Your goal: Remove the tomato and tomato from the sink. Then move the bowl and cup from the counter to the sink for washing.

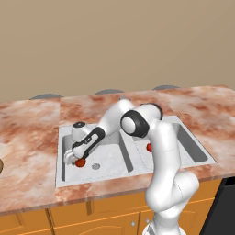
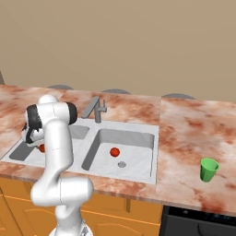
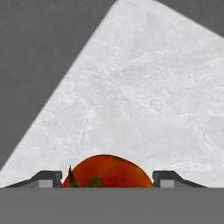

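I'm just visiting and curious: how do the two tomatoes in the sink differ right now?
The left-basin tomato sits between the end effector's fingertips; the right-basin tomato lies free beside its drain. The first looks darker orange-red, the second brighter red. Both are small, round and rest on the sink floor.

The left basin of the sink [image 1: 69, 176] is tight: its walls close around the gripper [image 1: 73, 159] and a tomato [image 3: 107, 172]. The faucet [image 2: 96, 109] stands behind the divider. The right basin lies open above the second tomato [image 2: 115, 151].
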You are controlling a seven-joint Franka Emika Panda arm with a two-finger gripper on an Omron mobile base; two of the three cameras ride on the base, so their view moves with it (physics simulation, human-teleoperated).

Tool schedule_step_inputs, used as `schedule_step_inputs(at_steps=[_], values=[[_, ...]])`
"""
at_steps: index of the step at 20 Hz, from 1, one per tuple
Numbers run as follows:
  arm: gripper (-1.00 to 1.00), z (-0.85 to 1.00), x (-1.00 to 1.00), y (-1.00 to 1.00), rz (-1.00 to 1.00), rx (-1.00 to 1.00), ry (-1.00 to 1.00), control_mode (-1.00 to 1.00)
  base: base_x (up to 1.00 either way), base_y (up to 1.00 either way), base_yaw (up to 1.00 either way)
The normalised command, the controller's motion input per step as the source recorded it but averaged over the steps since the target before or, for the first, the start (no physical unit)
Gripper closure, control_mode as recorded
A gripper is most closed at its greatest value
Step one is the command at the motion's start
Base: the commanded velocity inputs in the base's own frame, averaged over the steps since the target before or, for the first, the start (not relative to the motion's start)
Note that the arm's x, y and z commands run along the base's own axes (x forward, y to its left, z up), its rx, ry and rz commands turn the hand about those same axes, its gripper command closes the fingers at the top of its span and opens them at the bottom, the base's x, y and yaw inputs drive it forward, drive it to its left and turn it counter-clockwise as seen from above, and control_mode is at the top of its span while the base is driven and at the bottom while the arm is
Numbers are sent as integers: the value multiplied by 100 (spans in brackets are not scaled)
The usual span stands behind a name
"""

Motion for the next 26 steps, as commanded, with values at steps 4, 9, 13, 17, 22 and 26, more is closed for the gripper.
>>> schedule_step_inputs(at_steps=[4,9,13,17,22,26], values=[[100,17,-19,-5,-5,0,-1,-100,0,0,0],[100,28,-16,-6,-4,0,0,-100,0,0,0],[100,35,-19,-5,-5,-1,0,-100,0,0,0],[100,36,-20,-13,-8,-2,0,-100,0,0,0],[100,38,-21,-20,-8,-1,0,-100,0,0,0],[100,41,-23,-9,-10,-1,0,-100,0,0,0]])
